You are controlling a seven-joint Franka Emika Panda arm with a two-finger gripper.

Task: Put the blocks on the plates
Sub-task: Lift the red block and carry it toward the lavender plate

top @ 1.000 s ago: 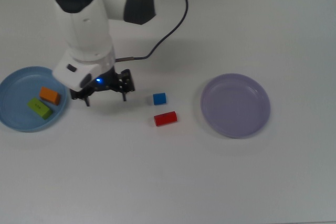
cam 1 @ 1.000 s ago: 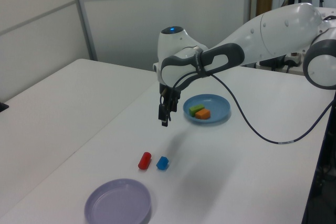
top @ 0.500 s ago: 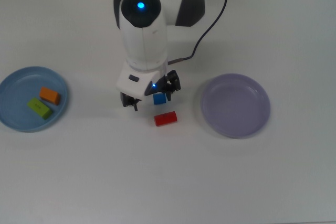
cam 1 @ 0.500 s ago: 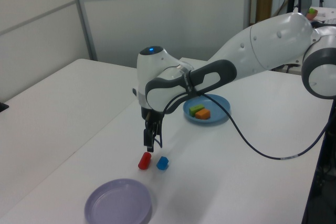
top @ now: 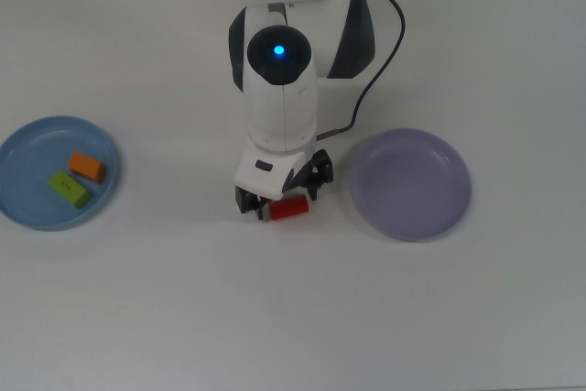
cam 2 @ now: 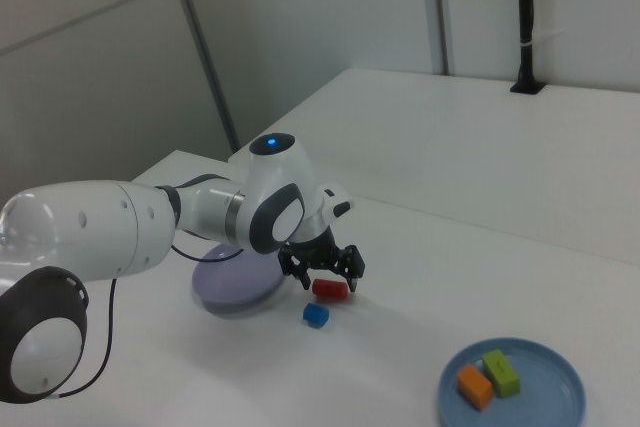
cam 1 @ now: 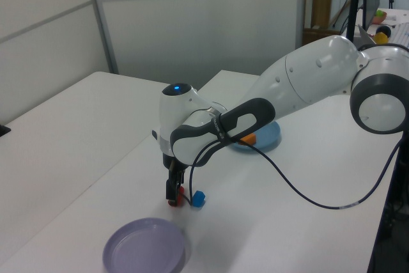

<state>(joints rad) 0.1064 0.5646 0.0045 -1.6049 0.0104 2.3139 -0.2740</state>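
Hand [cam 2: 322,269] sits low over the red cylinder [cam 2: 330,289], its two fingers apart and straddling it, one at each end, not yet clamped as far as the right view shows. The cylinder lies on its side on the bare counter [top: 275,318], roughly midway along it, just beside the lavender plate [top: 411,184]. In the top view nearly the whole cylinder peeks out from under the arm's wrist. The blue cube [cam 2: 316,316] rests close by on the counter; the top view hides it under the arm.

The orange block [top: 87,167] and the green block [top: 70,189] already lie in the blue plate [top: 27,139] near the top view's left edge of the counter, so half the job looks done.

To do this pick well, I judge the fingers should come fully down until the tips nearly meet the counter, then close lengthwise on the cylinder's two ends, so it cannot roll or squirt out endwise. The cube is near enough that a finger could nudge it; keeping the descent straight avoids that. After closing, a clean lift before swinging toward the lavender plate would keep the cylinder from dragging.
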